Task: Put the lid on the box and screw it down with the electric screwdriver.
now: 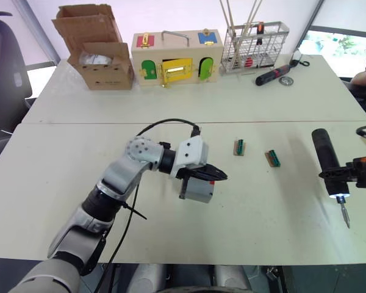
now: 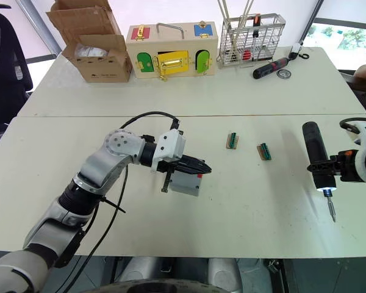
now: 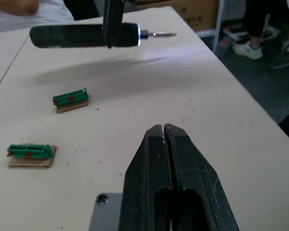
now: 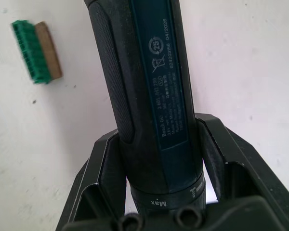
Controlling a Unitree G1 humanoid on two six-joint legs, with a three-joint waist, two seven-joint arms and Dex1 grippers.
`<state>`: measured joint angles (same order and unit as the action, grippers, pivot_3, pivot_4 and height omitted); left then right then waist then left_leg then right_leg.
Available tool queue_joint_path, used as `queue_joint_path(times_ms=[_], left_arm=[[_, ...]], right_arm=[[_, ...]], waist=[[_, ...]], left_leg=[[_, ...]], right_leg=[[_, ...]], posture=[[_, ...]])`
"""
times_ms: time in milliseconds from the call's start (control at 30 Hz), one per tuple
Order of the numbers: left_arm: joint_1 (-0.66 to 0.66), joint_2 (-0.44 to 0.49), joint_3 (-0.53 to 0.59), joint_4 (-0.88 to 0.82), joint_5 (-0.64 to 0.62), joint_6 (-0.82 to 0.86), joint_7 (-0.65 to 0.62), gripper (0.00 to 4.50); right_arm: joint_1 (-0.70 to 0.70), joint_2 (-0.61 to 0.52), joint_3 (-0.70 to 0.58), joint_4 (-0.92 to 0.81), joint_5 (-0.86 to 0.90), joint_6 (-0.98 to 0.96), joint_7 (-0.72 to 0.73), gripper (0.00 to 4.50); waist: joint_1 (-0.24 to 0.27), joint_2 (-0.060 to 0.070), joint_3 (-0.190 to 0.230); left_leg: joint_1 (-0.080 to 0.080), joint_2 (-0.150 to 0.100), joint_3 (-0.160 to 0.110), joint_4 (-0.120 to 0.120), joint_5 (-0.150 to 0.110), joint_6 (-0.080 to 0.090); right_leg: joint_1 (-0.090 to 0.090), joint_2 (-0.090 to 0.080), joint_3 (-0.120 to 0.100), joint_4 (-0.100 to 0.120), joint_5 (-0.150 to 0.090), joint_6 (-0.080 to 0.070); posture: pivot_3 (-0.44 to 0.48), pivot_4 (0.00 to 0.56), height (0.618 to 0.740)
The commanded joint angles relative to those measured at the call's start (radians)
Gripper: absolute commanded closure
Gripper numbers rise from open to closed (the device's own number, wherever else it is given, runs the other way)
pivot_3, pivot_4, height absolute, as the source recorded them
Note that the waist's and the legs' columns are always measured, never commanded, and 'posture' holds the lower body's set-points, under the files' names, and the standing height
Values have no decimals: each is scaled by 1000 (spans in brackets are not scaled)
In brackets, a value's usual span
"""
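Holding our left fingers [image 1: 215, 176], clenched together, above the lid [image 3: 103, 211] atop the box [image 1: 197, 189] at mid-desk [image 1: 171, 104], we grasp the electric screwdriver [image 1: 329, 163] in our right fingers [image 4: 159, 159] at three o'clock, bit toward six.

Colours across the cream table [image 1: 171, 256]

The electric screwdriver [image 1: 327, 160] is black with a dark bluish label and a white glow at its tip; both claws are black. The box [image 1: 198, 189] is grey with a small red mark. Two green connector blocks [image 1: 239, 147] sit on tan bases. The wooden box [image 1: 177, 58] has green, yellow, red and blue doors.
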<state>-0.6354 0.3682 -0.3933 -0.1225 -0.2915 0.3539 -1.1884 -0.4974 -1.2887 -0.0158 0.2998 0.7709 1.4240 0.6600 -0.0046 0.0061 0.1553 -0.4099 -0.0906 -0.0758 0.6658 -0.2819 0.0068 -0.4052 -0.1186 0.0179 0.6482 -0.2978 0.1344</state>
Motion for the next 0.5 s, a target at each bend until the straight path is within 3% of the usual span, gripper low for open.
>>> queue_joint_path(times_ms=[33,233,300,500], left_arm=[[1,-3,49,-43,-32,16,31,4500],[0,-33,82,-31,-50,49,93,4500],[2,-28,81,-38,-55,56,91,4500],[-2,-29,92,-11,-30,1,127,4500]], right_arm=[[-38,-5,-7,20,-67,-40,37,2512],[-29,26,9,35,-141,-74,71,2512],[-26,34,8,34,-159,-77,80,1620],[-15,51,-12,17,-195,-99,96,40]], waist=[[2,1,0],[15,1,0],[16,1,0],[18,1,0]], left_leg=[[0,0,0,0,0,0],[0,0,0,0,0,0],[0,0,0,0,0,-1],[0,0,0,1,1,-1]], right_leg=[[0,0,0,0,0,0],[0,0,0,0,0,0],[0,0,0,0,0,0],[0,0,0,1,0,0]], posture=[[0,150,740],[0,150,740],[0,150,740],[0,150,740]])
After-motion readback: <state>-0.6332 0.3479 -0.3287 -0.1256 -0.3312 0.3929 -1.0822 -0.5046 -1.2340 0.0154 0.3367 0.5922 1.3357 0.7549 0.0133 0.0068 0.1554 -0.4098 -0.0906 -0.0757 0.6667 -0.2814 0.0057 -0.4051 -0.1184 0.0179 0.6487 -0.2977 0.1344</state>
